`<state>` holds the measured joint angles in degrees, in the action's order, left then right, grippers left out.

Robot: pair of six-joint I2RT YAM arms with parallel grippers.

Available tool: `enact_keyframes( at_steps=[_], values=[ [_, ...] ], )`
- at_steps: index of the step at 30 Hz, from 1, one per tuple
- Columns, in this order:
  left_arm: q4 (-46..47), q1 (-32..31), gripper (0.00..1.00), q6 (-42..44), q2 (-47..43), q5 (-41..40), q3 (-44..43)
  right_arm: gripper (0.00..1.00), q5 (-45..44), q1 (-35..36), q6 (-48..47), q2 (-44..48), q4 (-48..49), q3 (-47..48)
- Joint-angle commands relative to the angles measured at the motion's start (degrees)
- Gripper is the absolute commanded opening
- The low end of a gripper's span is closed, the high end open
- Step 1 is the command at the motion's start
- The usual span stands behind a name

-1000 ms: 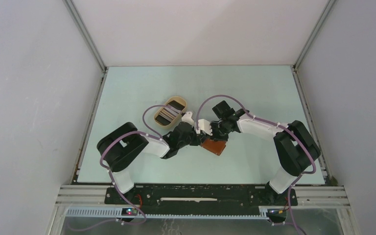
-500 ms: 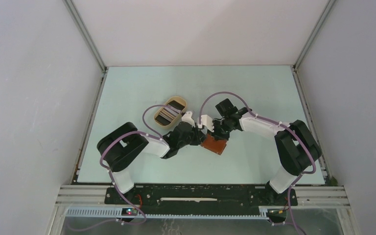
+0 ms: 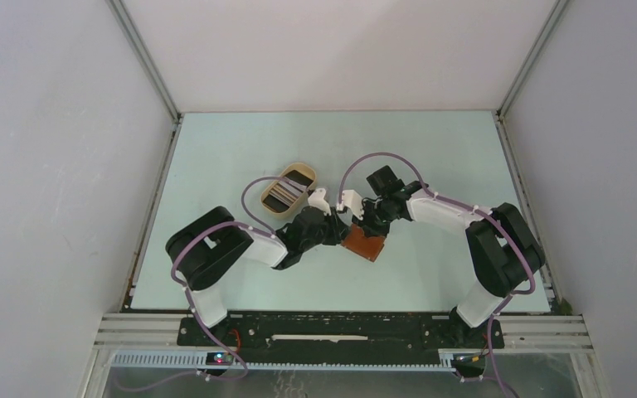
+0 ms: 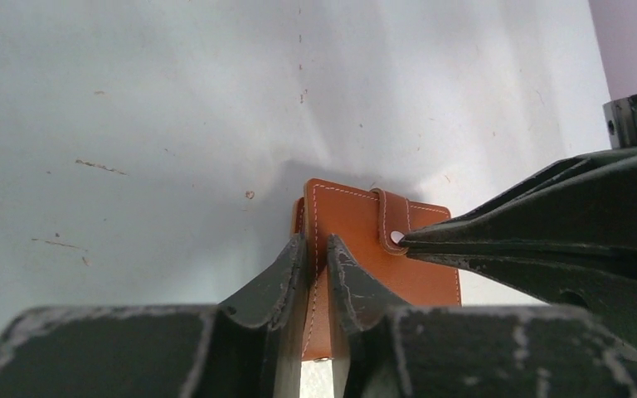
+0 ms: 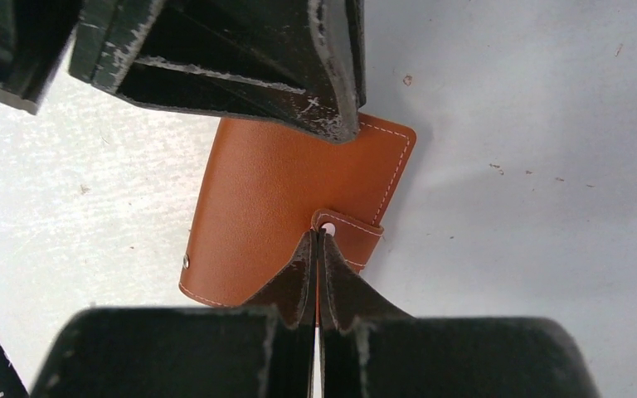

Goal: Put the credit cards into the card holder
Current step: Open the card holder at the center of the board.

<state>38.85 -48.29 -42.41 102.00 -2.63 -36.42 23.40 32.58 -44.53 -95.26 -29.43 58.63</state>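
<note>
Card holder [image 4: 350, 217]: left hand [image 4: 315, 245] pinching its edge; right hand [image 5: 317, 237] clenched, tips touching snap tab [image 5: 360, 237].

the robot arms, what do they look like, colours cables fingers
The left arm and right arm share black joint housings, white links and looping purple cables. Their fingers are black, tapered wedges, scuffed whitish along the edges.

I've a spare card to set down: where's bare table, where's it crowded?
Bare: the far table strip between the tray and back wall, and the near stretch between left arm and right arm. Crowded: the middle, where they meet on the card holder.
</note>
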Motion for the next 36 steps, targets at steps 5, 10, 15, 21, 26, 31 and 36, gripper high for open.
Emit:
enact_keyframes(
  at_steps=[5, 10, 15, 21, 26, 31, 36],
  values=[
    [17.9, -0.3, 0.22, 1.9, -4.7, 3.8, 7.3, 0.00, 0.5, 0.6, 1.5, 0.8, 0.8, 2.2],
    [26.3, 0.1, 0.20, 0.6, -5.1, 4.4, 11.0, 0.00, 0.6, 0.7, 1.4, 0.7, 0.8, 2.1],
    [30.8, 1.2, 0.15, -1.4, -4.0, 6.2, 12.4, 0.00, 0.6, 1.0, 1.8, 0.8, 1.0, 2.1],
    [33.7, 2.0, 0.10, -2.9, -3.1, 8.2, 13.0, 0.00, 1.0, 0.9, 2.2, 0.8, 1.0, 2.2],
    [35.8, 1.9, 0.00, -5.6, 0.6, 11.2, 11.8, 0.00, 1.4, 0.7, 3.1, 0.3, 0.6, 2.7],
    [34.9, 1.9, 0.00, -7.3, 3.4, 12.6, 10.0, 0.00, 1.0, 0.7, 3.5, 0.2, 0.9, 2.8],
    [26.5, 1.1, 0.00, -7.2, 4.3, 11.4, 7.1, 0.00, 0.8, 0.7, 3.7, 0.2, 1.1, 2.8]
  ],
)
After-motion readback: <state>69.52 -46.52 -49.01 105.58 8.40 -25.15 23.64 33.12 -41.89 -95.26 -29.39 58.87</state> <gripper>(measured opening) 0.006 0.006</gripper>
